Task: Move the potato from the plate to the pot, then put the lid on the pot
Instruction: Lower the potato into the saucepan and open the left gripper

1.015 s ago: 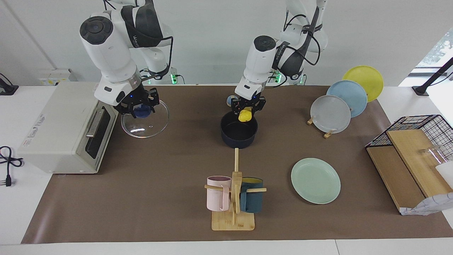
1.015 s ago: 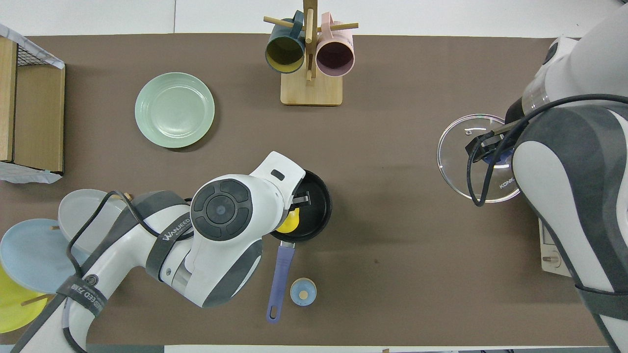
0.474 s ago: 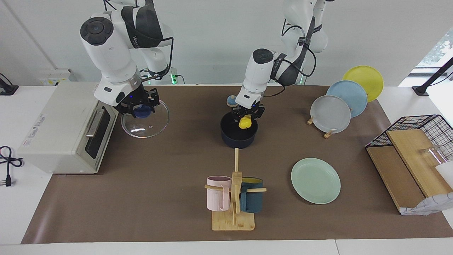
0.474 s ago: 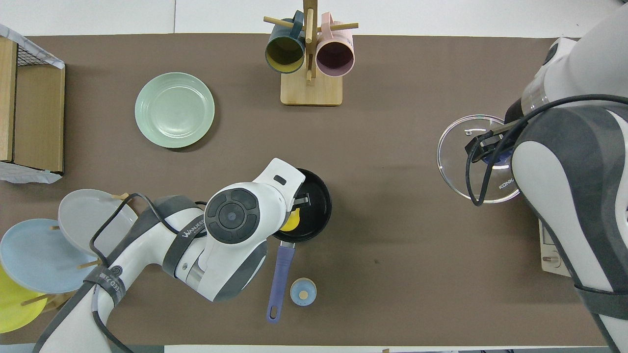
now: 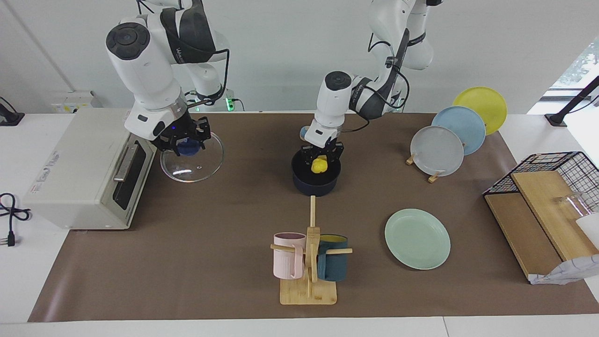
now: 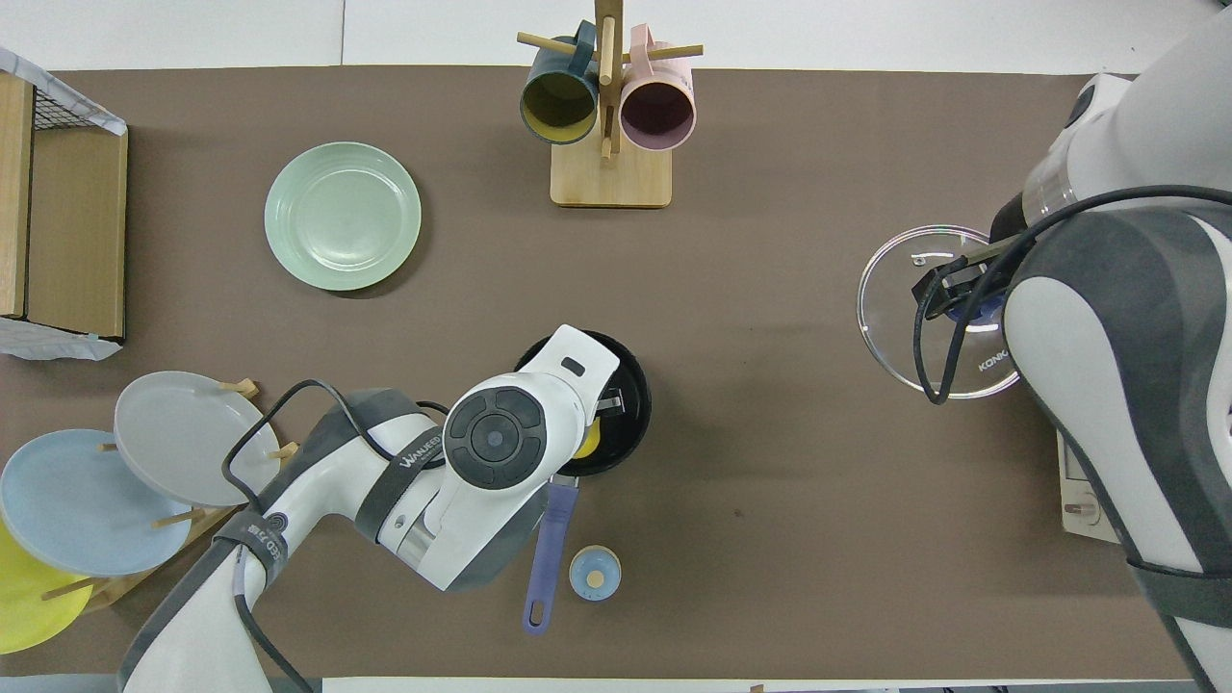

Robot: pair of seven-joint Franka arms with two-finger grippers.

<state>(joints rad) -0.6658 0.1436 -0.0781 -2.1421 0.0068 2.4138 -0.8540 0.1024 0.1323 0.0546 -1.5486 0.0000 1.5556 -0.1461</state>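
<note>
From above, the left arm's big white body covers most of the potato [image 6: 589, 440], so only a small yellow bit shows, and it covers part of the pot [image 6: 630, 390] too. The right arm hides one side of the lid [image 6: 895, 298] and nearly all of its blue knob. The yellow plate [image 6: 19, 616] is cut off at the picture's edge. In the facing view the small bell [image 5: 304, 132] peeks out from the left arm.

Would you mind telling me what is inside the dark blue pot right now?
The potato sits low in the pot, gripped by the left gripper. The pot's floor under it is hidden.
</note>
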